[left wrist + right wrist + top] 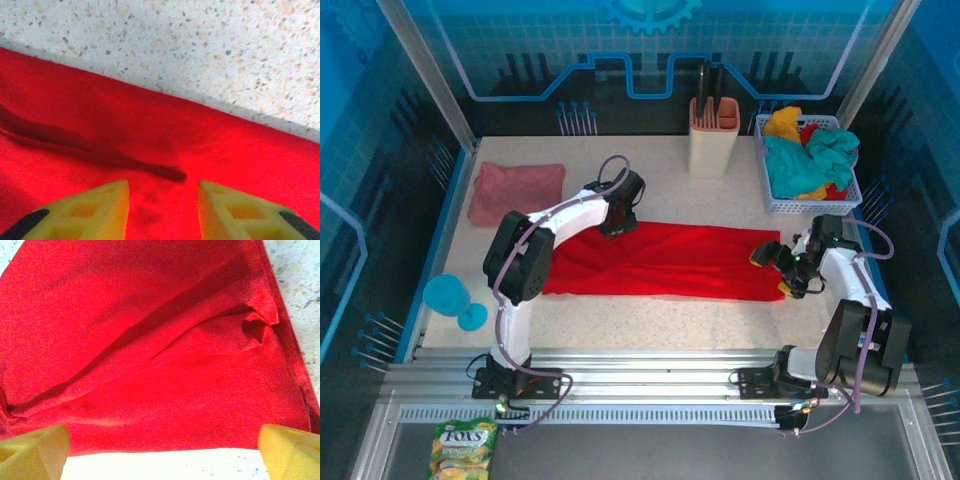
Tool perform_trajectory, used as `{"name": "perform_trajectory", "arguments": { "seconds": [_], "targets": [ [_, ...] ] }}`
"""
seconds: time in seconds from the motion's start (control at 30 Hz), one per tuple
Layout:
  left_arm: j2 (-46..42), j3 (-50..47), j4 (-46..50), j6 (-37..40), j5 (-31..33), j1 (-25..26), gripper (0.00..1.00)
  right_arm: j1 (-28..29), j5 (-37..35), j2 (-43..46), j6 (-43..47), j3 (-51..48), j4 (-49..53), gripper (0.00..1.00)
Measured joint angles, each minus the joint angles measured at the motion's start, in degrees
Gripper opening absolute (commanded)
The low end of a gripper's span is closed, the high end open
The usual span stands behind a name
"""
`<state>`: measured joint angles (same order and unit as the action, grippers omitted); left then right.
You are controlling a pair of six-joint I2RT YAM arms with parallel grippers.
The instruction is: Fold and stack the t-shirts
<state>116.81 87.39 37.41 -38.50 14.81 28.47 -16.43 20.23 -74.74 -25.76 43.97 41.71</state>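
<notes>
Red t-shirt (660,262) lies flat on the counter (650,315) as a long strip, long axis 9 to 3 o'clock. Pink t-shirt (517,192) sits folded, well apart at 10 o'clock from it. Left fingers (95,210) parted over the 12 o'clock long edge, grasping nothing. Right fingers (35,447) spread wide, released, straddling the 3 o'clock end, cloth running off toward 9 o'clock. Likely next: fold an end inward along that axis; right arm nearer the 3 o'clock end

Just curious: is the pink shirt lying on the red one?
No, the pink shirt lies apart from the red shirt, farther back and left.
</notes>
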Motion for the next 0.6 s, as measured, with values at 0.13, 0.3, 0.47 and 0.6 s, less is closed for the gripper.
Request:
{"name": "perform_trajectory", "arguments": {
  "seconds": [0.13,0.3,0.47,0.6],
  "targets": [
    [-0.9,-0.3,1.9,1.3,0.0,0.0,0.60,3.3,-0.1,1.6,0.3,0.2,0.3,0.98],
    [-9.0,-4.4,3.7,3.4,-0.6,-0.6,0.76,11.6,-0.3,2.7,0.6,4.6,0.0,0.98],
    [-20.9,-12.6,4.3,5.5,-4.4,-5.8,0.76,20.5,-1.1,1.1,2.4,11.5,-3.0,1.00],
    [-25.8,-21.3,3.9,5.5,-8.9,-13.5,0.75,27.9,-3.1,-6.3,5.9,18.7,-4.8,1.00]
  ]
}}
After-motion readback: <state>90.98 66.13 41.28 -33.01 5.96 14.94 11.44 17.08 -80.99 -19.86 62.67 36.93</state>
